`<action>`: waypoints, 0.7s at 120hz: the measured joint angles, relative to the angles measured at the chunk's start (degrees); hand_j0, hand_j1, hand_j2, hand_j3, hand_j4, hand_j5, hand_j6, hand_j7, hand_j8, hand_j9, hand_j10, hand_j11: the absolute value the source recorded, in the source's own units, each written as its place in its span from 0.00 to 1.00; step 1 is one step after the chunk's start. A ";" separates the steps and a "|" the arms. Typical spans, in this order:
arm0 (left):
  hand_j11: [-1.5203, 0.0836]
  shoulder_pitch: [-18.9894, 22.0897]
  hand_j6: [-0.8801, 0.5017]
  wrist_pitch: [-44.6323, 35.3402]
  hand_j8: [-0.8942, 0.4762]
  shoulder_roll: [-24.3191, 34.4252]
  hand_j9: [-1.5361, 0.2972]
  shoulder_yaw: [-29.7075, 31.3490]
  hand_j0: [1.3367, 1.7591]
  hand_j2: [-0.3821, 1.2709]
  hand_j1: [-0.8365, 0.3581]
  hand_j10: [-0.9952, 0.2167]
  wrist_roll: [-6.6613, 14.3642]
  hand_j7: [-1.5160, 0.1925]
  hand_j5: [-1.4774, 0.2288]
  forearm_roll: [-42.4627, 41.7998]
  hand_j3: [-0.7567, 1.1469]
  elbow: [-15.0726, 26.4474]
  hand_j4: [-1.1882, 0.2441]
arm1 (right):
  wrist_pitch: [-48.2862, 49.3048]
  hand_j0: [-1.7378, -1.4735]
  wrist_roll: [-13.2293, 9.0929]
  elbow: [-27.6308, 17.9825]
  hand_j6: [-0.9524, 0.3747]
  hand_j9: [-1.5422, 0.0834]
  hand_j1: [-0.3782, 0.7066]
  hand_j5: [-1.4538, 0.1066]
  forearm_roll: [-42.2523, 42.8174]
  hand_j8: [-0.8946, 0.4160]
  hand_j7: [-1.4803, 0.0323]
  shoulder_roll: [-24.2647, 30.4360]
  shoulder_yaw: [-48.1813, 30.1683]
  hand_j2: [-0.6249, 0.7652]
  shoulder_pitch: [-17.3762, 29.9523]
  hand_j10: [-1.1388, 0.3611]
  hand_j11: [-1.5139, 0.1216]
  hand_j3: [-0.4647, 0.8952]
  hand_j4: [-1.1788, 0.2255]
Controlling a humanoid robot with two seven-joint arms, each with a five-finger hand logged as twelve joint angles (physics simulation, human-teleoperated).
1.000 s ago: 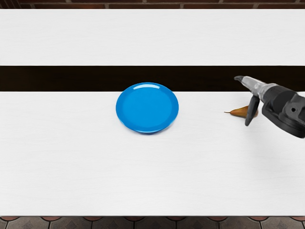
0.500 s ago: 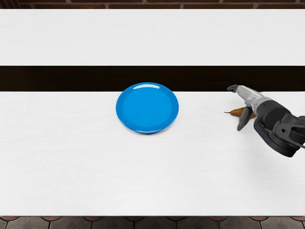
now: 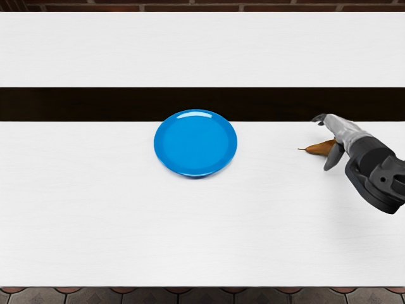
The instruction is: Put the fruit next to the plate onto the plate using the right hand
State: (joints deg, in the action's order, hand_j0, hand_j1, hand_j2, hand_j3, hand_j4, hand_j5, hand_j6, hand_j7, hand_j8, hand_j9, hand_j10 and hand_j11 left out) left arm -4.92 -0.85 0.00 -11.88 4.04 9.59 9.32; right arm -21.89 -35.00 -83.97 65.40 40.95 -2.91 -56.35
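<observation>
The fruit, a brown pear [image 3: 318,149], is lying on the white bench [image 3: 126,209] well to the right of the blue plate [image 3: 195,142], its thin stem pointing left toward the plate. The plate is sitting empty.

The right robot hand [image 3: 340,136] is reaching in from the right edge and bracketing the pear's thick end, which it is partly hiding. Its fingers [image 3: 320,118] are spread wide: one is stretching out over the far side of the fruit and another is hanging down at the near side, close against it. It is holding nothing that I can see.

The task is looking barely begun. The approach is made, but closing on the pear, lifting it, carrying it left and setting it on the plate are all left to do.
</observation>
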 joint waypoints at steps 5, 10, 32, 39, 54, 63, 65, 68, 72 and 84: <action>0.93 0.00 0.62 0.00 0.64 0.00 0.82 0.00 0.76 0.23 0.97 0.80 0.00 0.87 0.85 0.00 0.40 0.00 0.82 | 0.09 0.30 0.00 0.07 0.54 0.77 0.28 0.74 0.24 0.50 0.78 -0.03 0.01 0.42 -0.02 0.60 0.74 0.34 0.67; 0.93 0.00 0.62 0.00 0.64 0.00 0.82 0.00 0.76 0.23 0.97 0.80 0.00 0.87 0.85 0.00 0.40 0.00 0.82 | 0.20 0.30 0.00 0.14 0.54 0.76 0.28 0.74 0.41 0.50 0.78 -0.04 0.05 0.42 0.00 0.60 0.74 0.34 0.67; 0.93 0.01 0.62 0.00 0.64 0.00 0.82 0.00 0.76 0.23 0.97 0.80 0.00 0.87 0.85 0.00 0.40 0.00 0.82 | 1.41 0.30 0.00 0.27 0.53 0.76 0.29 0.73 0.69 0.50 0.77 -0.07 1.04 0.42 -0.45 0.60 0.74 0.34 0.67; 0.93 0.04 0.62 0.00 0.64 0.00 0.82 0.00 0.76 0.23 0.97 0.80 0.00 0.87 0.85 0.00 0.40 0.00 0.82 | 2.11 0.30 0.00 0.28 0.53 0.76 0.29 0.73 0.73 0.50 0.77 -0.07 1.13 0.42 -0.65 0.60 0.74 0.34 0.67; 0.93 0.02 0.62 -0.01 0.64 0.00 0.82 0.00 0.76 0.23 0.97 0.80 0.00 0.87 0.85 0.00 0.40 0.00 0.82 | 3.99 0.30 0.00 0.29 0.53 0.76 0.29 0.73 0.75 0.49 0.77 -0.02 1.21 0.42 -1.19 0.60 0.73 0.34 0.66; 0.93 0.00 0.62 -0.01 0.64 0.00 0.82 0.00 0.76 0.23 0.97 0.80 0.00 0.87 0.85 0.00 0.40 0.00 0.82 | 4.52 0.30 0.00 0.29 0.53 0.76 0.29 0.73 0.74 0.49 0.77 -0.01 1.23 0.42 -1.33 0.60 0.73 0.34 0.66; 0.93 0.00 0.62 -0.01 0.64 0.00 0.82 0.00 0.76 0.23 0.97 0.80 0.00 0.87 0.85 0.00 0.40 0.00 0.82 | 4.59 0.30 0.00 0.31 0.53 0.76 0.29 0.73 0.74 0.49 0.77 -0.01 1.23 0.42 -1.35 0.60 0.73 0.34 0.66; 0.93 0.00 0.62 -0.01 0.64 0.00 0.82 0.00 0.76 0.23 0.97 0.80 0.00 0.87 0.85 0.00 0.40 0.00 0.82 | 4.68 0.30 0.00 0.32 0.53 0.75 0.29 0.73 0.74 0.49 0.77 -0.02 1.23 0.42 -1.38 0.60 0.73 0.34 0.66; 0.93 0.01 0.62 -0.01 0.64 0.00 0.82 0.00 0.76 0.23 0.97 0.80 0.00 0.87 0.85 0.00 0.40 0.00 0.82 | 4.77 0.30 0.00 0.34 0.53 0.75 0.29 0.73 0.74 0.49 0.77 -0.01 1.24 0.42 -1.41 0.59 0.73 0.34 0.66; 0.93 0.00 0.62 0.01 0.64 0.00 0.82 0.00 0.76 0.23 0.97 0.80 0.00 0.87 0.85 0.00 0.40 0.00 0.82 | 4.88 0.30 0.00 0.37 0.53 0.75 0.30 0.73 0.74 0.49 0.77 0.00 1.24 0.42 -1.47 0.59 0.73 0.34 0.66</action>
State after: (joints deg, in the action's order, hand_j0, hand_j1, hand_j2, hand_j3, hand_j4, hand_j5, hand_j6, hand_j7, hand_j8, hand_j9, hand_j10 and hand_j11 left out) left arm -4.92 -0.85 0.00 -11.88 4.04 9.59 9.32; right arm -17.01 -35.00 -83.60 66.14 40.95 -1.67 -57.81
